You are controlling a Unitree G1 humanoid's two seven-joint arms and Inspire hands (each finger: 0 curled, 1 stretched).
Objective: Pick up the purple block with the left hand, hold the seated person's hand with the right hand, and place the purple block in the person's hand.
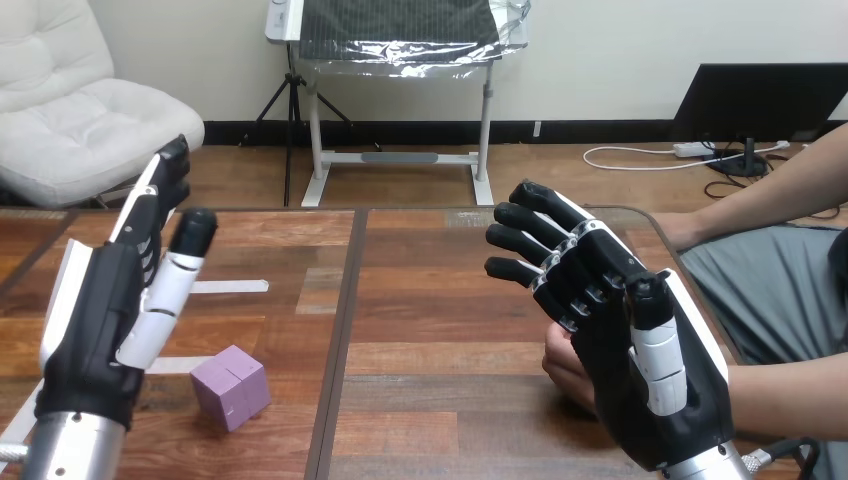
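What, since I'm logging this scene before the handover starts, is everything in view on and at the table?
table: one, brown wood, across the lower view.
purple block: one, purple, on the table's near left, beside the left hand and apart from it.
tape strips: at least two, white, flat on the table's left half.
person's hand: one, at the near right, partly hidden behind the right hand; whether they touch cannot be told.
person's other arm: one, at the view's upper right, reaching toward the table's far edge.
left hand: one, black and white, raised at the left, fingers straight, holding nothing.
right hand: one, black and white, raised at the right, fingers relaxed.
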